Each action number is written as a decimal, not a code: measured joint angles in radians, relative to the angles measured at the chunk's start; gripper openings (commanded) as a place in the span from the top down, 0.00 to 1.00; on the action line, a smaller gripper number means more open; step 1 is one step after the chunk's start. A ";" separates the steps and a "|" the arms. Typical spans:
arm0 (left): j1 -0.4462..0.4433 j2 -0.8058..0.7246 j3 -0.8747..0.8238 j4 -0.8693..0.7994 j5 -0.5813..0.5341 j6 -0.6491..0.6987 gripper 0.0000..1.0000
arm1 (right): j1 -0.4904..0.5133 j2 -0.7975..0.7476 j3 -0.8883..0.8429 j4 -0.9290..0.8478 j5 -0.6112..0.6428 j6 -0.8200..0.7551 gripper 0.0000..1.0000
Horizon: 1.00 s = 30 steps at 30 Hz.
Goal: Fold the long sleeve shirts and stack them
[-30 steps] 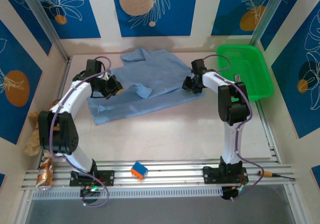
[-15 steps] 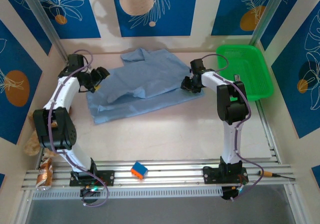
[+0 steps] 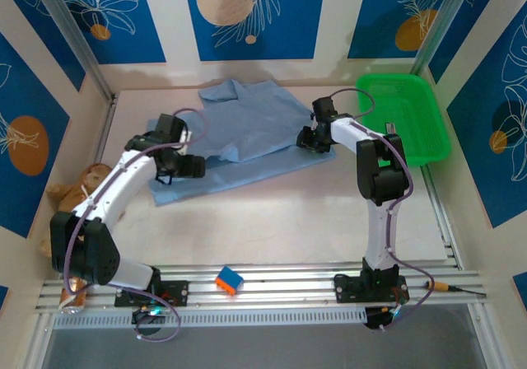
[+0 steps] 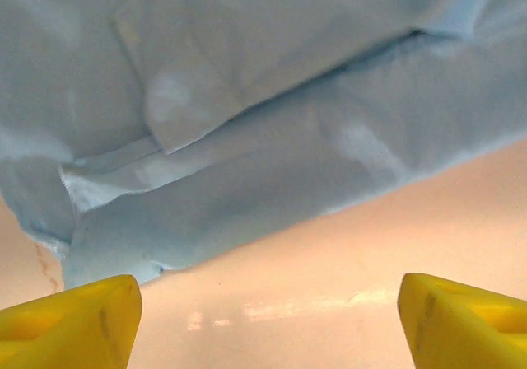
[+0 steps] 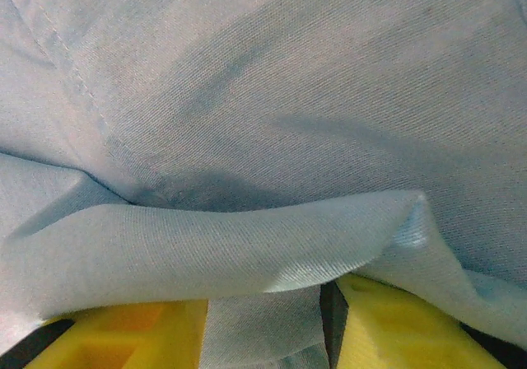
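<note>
A light blue long sleeve shirt (image 3: 247, 130) lies spread at the back of the table, partly folded over itself. My left gripper (image 3: 191, 167) hovers at its near-left edge. In the left wrist view that gripper (image 4: 268, 319) is open, its yellow fingertips (image 4: 74, 319) wide apart over bare table, with the shirt's hem (image 4: 247, 122) just beyond. My right gripper (image 3: 309, 138) sits at the shirt's right edge. In the right wrist view a fold of cloth (image 5: 272, 97) runs between its yellow fingers (image 5: 403, 319), with a dark gap beside one finger, so the gripper (image 5: 263, 328) is open.
A green plastic basket (image 3: 405, 114) stands at the back right. A teddy bear (image 3: 70, 196) lies against the left wall, with a can (image 3: 76, 291) near the left arm's base. An orange and blue block (image 3: 229, 280) rests on the front rail. Bare table (image 3: 280, 212) lies in front of the shirt.
My left gripper opened and let go of the shirt's fold, which dropped flat. The arm swung out left, then came back to the shirt's near-left edge. The right gripper stayed put, its jaws easing apart.
</note>
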 measured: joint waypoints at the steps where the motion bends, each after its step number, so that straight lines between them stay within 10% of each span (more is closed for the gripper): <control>1: -0.029 0.008 -0.009 0.011 -0.026 0.034 0.13 | 0.000 0.000 0.000 0.000 0.000 -0.001 0.57; 15: -0.082 0.372 0.158 0.137 -0.301 0.342 0.15 | 0.000 0.000 0.002 -0.004 -0.003 -0.019 0.56; 26: -0.021 0.517 0.320 0.114 -0.199 0.436 0.98 | 0.000 0.000 0.002 -0.006 -0.019 -0.019 0.56; 30: 0.012 0.515 0.442 0.004 -0.061 0.409 1.00 | 0.004 0.000 0.002 -0.006 -0.018 -0.019 0.56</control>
